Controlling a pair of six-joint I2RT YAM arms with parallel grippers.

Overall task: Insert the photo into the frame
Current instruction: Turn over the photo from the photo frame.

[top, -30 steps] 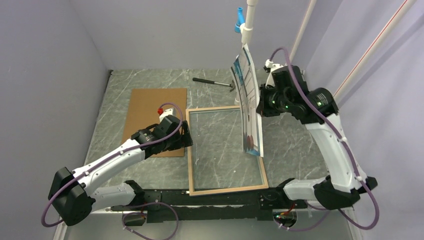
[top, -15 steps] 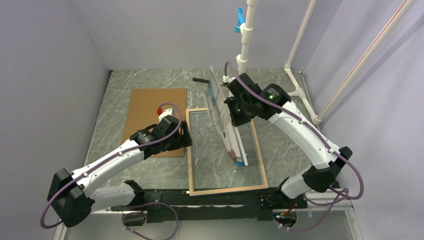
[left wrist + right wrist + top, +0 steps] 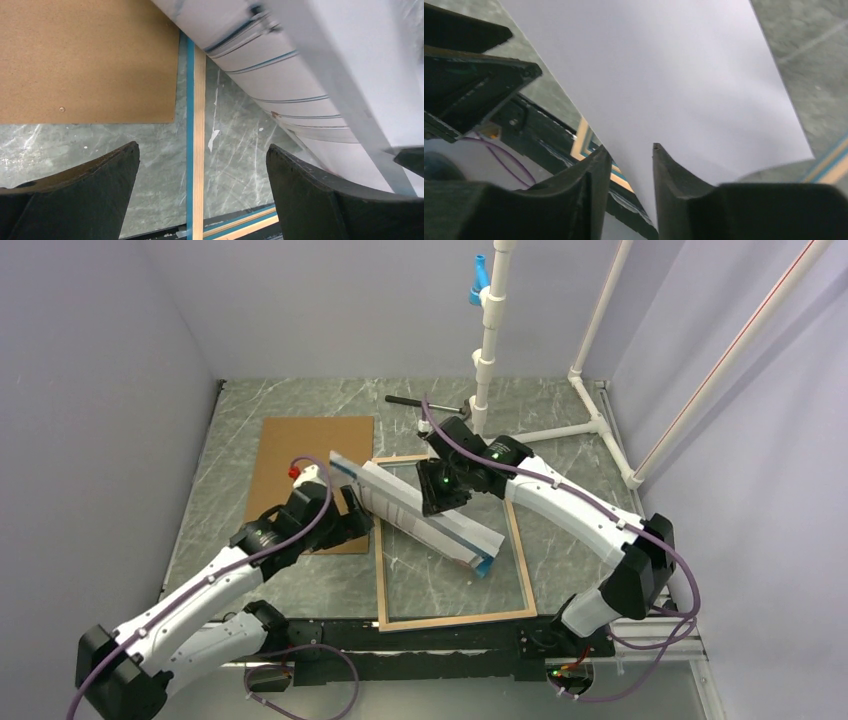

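The frame [image 3: 455,618] lies flat, wood-coloured back up, its left rail [image 3: 199,150] showing a turquoise edge. The photo [image 3: 400,502] leans across it, white back [image 3: 664,75] up. Its high corner is near my left gripper and its low corner rests inside the frame at the right. My right gripper [image 3: 440,502] is over the photo's middle; its jaws [image 3: 631,150] stand slightly parted with the photo's edge between them, not pinched. My left gripper [image 3: 202,160] is wide open above the left rail, holding nothing, with the photo's printed face [image 3: 300,75] overhead to its right.
A brown backing board [image 3: 300,455] lies left of the frame, partly under my left arm. A hammer [image 3: 425,403] lies at the back. A white pipe stand [image 3: 490,330] rises behind the frame, its base tubes running right. Walls close in on both sides.
My right arm swung the photo from upright at the frame's right edge down and left, so it now slants over the frame. Its jaws went from shut to parted. My left arm shifted slightly left and toward the front.
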